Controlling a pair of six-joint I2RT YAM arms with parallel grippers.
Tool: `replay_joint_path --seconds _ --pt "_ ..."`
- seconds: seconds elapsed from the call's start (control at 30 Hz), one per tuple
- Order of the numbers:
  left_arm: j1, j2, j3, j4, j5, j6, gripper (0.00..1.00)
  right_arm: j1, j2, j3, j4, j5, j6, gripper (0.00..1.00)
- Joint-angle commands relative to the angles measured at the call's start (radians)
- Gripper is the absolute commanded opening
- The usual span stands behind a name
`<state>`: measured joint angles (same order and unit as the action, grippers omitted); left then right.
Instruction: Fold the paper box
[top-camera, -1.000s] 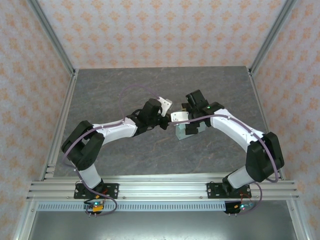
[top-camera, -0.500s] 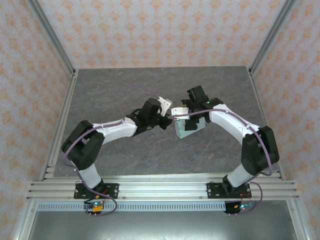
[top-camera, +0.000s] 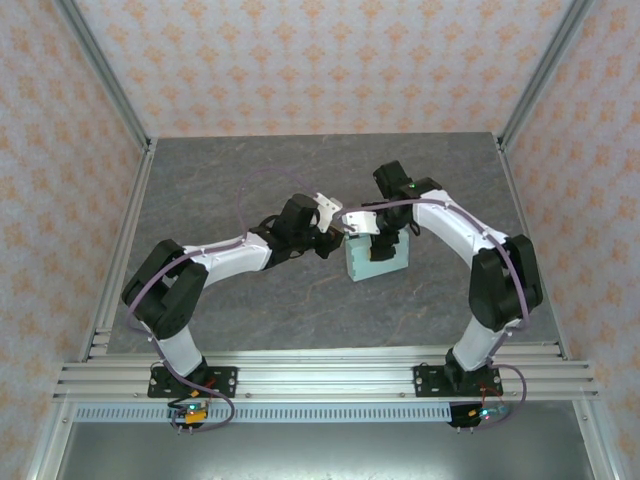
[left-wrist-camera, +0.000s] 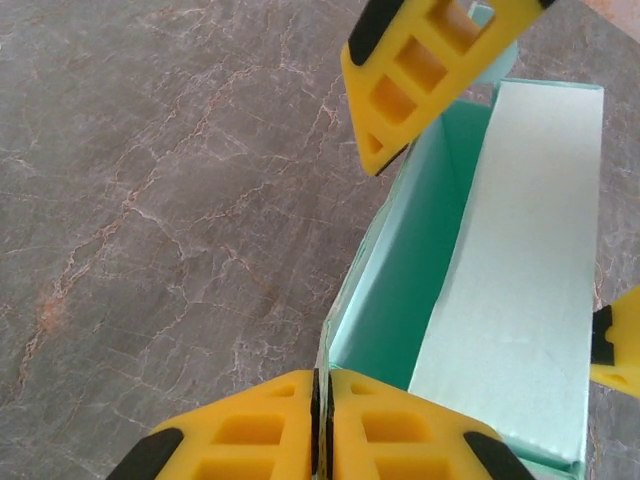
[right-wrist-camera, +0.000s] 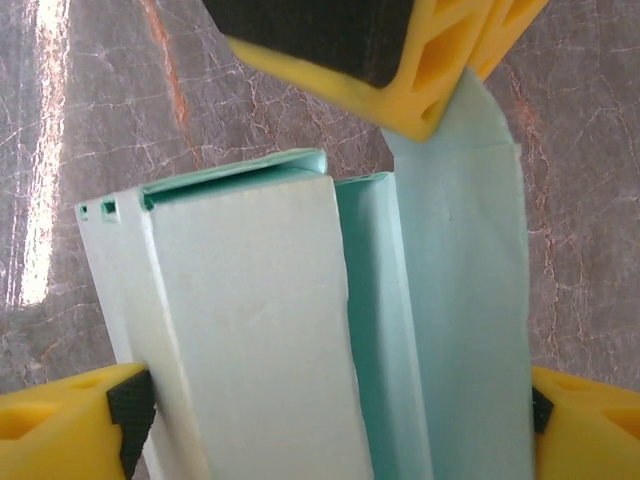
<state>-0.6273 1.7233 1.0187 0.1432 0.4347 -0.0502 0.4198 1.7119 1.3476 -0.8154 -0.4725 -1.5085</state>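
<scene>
Overhead, your paper box (top-camera: 377, 262) sat in the middle of the table (top-camera: 240, 175). Your left wrist camera showed the left gripper (left-wrist-camera: 316, 405) pinched on its wall; the right wrist camera showed the right gripper (right-wrist-camera: 335, 425) straddling it, fingers wide.

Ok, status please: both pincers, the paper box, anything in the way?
Left pincer shut on a flap of the paper box. Right pincer open, astride it. Box partly folded. No obstacle seen.

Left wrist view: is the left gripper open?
No, the left gripper has its two fingers pressed together, pinching the top edge of the box wall.
</scene>
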Motion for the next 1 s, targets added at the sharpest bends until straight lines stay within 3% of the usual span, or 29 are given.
replay_joint_path --seconds 0.0,0.1,0.3,0.4,0.6,0.8,0.97 --pt "-0.039 -0.058 0.019 -0.001 0.090 0.078 0.12 -0.006 0.035 0.041 -0.011 -0.023 0.058 0.77" --pt "-0.039 -0.073 0.014 -0.001 0.089 0.079 0.12 -0.013 0.047 0.049 -0.028 -0.021 0.091 0.71" --pt "-0.039 -0.107 0.000 -0.003 0.097 0.105 0.12 -0.015 0.053 0.066 -0.064 -0.006 0.169 0.71" --pt "-0.040 -0.122 -0.016 0.015 0.123 0.125 0.12 -0.014 0.043 0.065 -0.055 -0.010 0.217 0.84" --pt "-0.041 -0.153 -0.048 0.020 0.145 0.190 0.12 -0.015 0.070 0.108 -0.121 -0.001 0.203 0.91" --pt "-0.041 -0.146 -0.049 0.013 0.131 0.213 0.12 -0.016 0.092 0.123 -0.143 -0.023 0.183 0.70" --pt "-0.039 -0.131 -0.045 0.021 0.119 0.199 0.13 -0.016 0.096 0.124 -0.133 -0.013 0.194 0.60"
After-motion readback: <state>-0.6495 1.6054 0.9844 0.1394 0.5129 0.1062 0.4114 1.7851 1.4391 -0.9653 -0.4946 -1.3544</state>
